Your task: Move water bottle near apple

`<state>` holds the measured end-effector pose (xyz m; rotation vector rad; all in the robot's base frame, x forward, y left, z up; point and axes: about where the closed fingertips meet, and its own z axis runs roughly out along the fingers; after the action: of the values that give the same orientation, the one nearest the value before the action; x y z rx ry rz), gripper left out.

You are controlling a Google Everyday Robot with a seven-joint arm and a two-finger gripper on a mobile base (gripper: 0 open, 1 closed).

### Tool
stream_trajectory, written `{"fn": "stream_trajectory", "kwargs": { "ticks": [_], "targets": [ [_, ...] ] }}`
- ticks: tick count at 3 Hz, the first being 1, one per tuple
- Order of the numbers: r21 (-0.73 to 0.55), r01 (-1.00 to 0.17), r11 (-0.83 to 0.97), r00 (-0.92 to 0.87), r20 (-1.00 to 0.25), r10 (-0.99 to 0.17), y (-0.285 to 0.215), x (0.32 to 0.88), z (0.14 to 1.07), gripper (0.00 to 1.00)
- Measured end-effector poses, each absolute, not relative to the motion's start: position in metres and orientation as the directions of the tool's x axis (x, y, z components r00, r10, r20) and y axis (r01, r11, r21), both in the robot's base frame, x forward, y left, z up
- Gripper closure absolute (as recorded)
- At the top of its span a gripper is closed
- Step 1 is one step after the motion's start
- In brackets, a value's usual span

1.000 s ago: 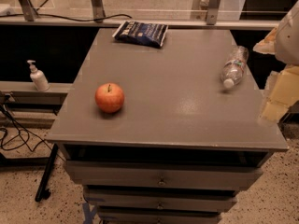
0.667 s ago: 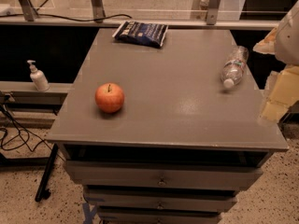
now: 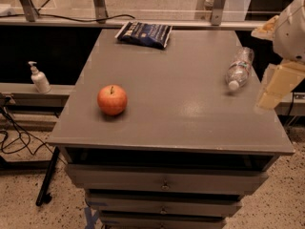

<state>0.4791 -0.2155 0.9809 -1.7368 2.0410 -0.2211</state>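
The water bottle [image 3: 239,68] lies on its side at the right of the grey table top [image 3: 176,104], its white cap towards the front. The red-orange apple [image 3: 112,99] stands at the left front of the table, well apart from the bottle. My gripper [image 3: 275,87] hangs at the right edge of the view, just right of the bottle and a little above the table's right edge, apart from the bottle. It holds nothing that I can see.
A dark blue snack bag [image 3: 144,34] lies at the table's back edge. A white pump dispenser bottle [image 3: 39,78] stands on a ledge to the left. Drawers [image 3: 164,185] are below the top. Cables [image 3: 14,137] lie on the floor at left.
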Motion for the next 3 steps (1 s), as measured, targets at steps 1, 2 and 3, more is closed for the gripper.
{"fn": "stream_trajectory", "kwargs": {
  "ticks": [1, 2, 3],
  "targets": [
    [-0.492, -0.866, 0.088, 0.002, -0.179, -0.984, -0.225, 0.522, 0.973, 0.0],
    [-0.524, -0.851, -0.046, 0.109, -0.091, -0.99, -0.247, 0.562, 0.951, 0.0],
    [-0.522, -0.848, -0.094, 0.151, -0.068, -0.986, -0.248, 0.564, 0.946, 0.0]
  ]
}}
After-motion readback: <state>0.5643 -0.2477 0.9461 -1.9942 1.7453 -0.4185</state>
